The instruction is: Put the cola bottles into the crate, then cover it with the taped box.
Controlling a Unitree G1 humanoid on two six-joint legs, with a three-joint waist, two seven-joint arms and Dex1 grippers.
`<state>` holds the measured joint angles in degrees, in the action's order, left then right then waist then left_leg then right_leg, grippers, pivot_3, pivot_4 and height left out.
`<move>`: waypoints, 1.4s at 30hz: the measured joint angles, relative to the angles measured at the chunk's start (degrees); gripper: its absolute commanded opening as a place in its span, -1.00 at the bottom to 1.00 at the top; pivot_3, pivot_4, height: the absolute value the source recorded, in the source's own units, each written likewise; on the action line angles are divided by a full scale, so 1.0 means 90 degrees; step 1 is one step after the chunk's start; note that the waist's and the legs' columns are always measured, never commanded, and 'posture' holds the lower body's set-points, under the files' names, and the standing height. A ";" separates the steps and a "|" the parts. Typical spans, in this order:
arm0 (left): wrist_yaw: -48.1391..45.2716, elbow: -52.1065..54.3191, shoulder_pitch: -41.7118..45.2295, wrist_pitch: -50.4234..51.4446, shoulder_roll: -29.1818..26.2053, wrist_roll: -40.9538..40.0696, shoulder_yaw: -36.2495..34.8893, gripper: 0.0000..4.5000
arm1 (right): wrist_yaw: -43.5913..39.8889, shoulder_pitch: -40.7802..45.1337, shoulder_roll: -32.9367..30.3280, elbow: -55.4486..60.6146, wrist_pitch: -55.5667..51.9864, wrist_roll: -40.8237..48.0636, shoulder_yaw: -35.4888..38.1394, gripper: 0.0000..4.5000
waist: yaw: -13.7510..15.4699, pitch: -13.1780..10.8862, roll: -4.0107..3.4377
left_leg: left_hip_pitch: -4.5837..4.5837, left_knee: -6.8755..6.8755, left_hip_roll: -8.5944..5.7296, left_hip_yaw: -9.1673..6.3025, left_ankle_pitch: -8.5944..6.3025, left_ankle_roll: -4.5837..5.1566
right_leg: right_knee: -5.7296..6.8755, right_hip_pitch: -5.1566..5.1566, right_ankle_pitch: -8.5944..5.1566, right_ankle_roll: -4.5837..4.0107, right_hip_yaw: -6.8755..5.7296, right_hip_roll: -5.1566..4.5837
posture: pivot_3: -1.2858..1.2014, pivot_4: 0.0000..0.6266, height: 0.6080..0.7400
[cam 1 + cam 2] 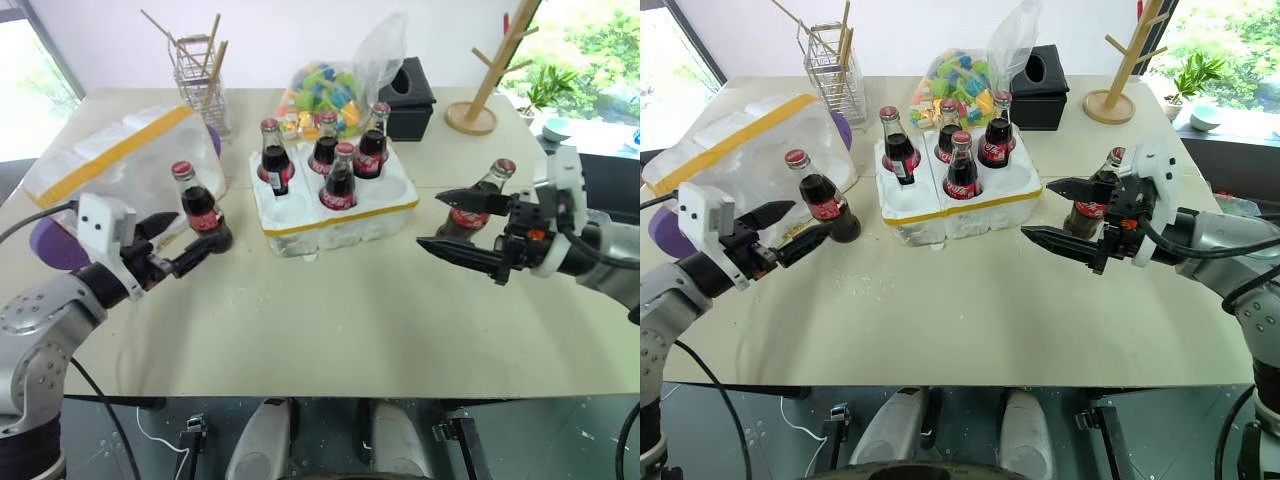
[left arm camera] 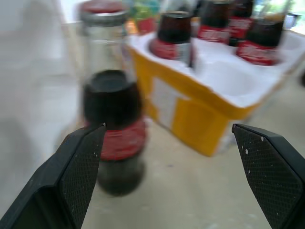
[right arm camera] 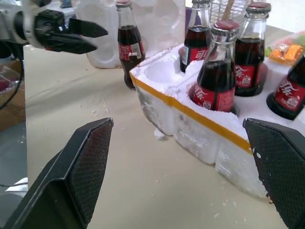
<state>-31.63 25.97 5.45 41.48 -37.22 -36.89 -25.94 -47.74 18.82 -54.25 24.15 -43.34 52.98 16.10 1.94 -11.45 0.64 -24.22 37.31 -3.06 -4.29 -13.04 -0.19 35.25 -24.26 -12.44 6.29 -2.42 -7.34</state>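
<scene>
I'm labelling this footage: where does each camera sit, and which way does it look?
Head stereo pair: looks forward and down over both arms at the white foam crate.
Left wrist: looks along the open left gripper at a standing glass cola bottle.
Right wrist: looks along the open right gripper; shows the left gripper too.
All share the crate.

Four cola bottles (image 1: 340, 175) are seated upright in the crate (image 1: 335, 215) — between the grippers; the taped box (image 1: 120, 160) is set beyond the left gripper (image 1: 180, 243).

Six cola bottles (image 1: 961, 166) (four in wells), one crate (image 1: 958, 215), one taped box (image 1: 745, 140)
</scene>
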 measured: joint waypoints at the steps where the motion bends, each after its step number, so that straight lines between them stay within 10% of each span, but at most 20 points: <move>1: 0.0030 -0.0132 0.0055 -0.0096 0.0036 0.0071 0.0074 0.97 | -0.0009 0.0034 0.0039 -0.0052 0.0001 -0.0023 -0.0027 1.00 | 0.0018 0.0000 0.0000 | -0.0001 -0.0005 0.0000 0.0004 0.0000 0.0000 | -0.0001 -0.0004 0.0000 0.0002 0.0004 0.0001 | 0.03 -0.52 1.00; 16: -0.0574 -0.2629 0.1506 -0.1539 0.0129 0.1177 0.1449 0.97 | 0.0020 0.0263 0.0217 -0.0094 -0.0029 -0.0093 -0.0209 1.00 | 0.0019 0.0000 0.0000 | -0.0006 -0.0005 -0.0002 0.0016 0.0001 -0.0001 | -0.0002 -0.0013 0.0015 0.0023 0.0009 0.0014 | 0.03 -0.52 1.00; 21: -0.0707 -0.3067 0.1700 -0.1783 0.0148 0.1362 0.1545 0.20 | 0.0098 0.0264 0.0282 -0.0082 -0.0088 -0.0088 -0.0215 1.00 | 0.0020 0.0000 0.0001 | -0.0007 -0.0006 0.0001 0.0015 0.0001 -0.0001 | -0.0002 -0.0016 0.0016 0.0024 0.0010 0.0017 | 0.03 -0.52 1.00; 24: -0.0800 -0.3069 0.1698 -0.1769 0.0123 0.1370 0.1511 0.19 | 0.0145 0.0264 0.0325 -0.0058 -0.0143 -0.0049 -0.0214 1.00 | 0.0024 0.0000 0.0001 | -0.0007 -0.0005 0.0002 0.0015 0.0001 -0.0001 | -0.0002 -0.0016 0.0016 0.0024 0.0013 0.0017 | 0.03 -0.52 1.00; 35: -0.1964 -0.1186 0.2006 0.0432 -0.0991 -0.1478 0.0529 0.19 | 0.0280 0.0213 0.0362 0.0065 -0.0221 -0.0034 -0.0184 1.00 | 0.0051 -0.0011 0.0016 | -0.0022 0.0000 0.0016 0.0011 0.0006 -0.0011 | -0.0001 -0.0023 0.0014 0.0018 0.0012 0.0021 | 0.03 -0.52 1.00; 42: -0.1987 -0.1702 0.3255 -0.0098 -0.0634 -0.0742 0.1717 0.19 | 0.0509 0.0093 0.0433 0.0248 -0.0225 -0.0021 -0.0140 1.00 | 0.0024 -0.0011 0.0015 | -0.0003 0.0004 0.0014 0.0052 0.0010 -0.0012 | -0.0001 -0.0011 0.0022 -0.0002 0.0024 0.0042 | 0.03 -0.52 1.00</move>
<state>-49.51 10.65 34.75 40.60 -42.93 -43.58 -10.49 -43.16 19.65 -50.36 26.38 -45.37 52.80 14.84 2.15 -11.55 0.78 -24.25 37.35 -2.94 -3.82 -12.95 -0.30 35.24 -24.36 -12.24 6.27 -2.20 -6.97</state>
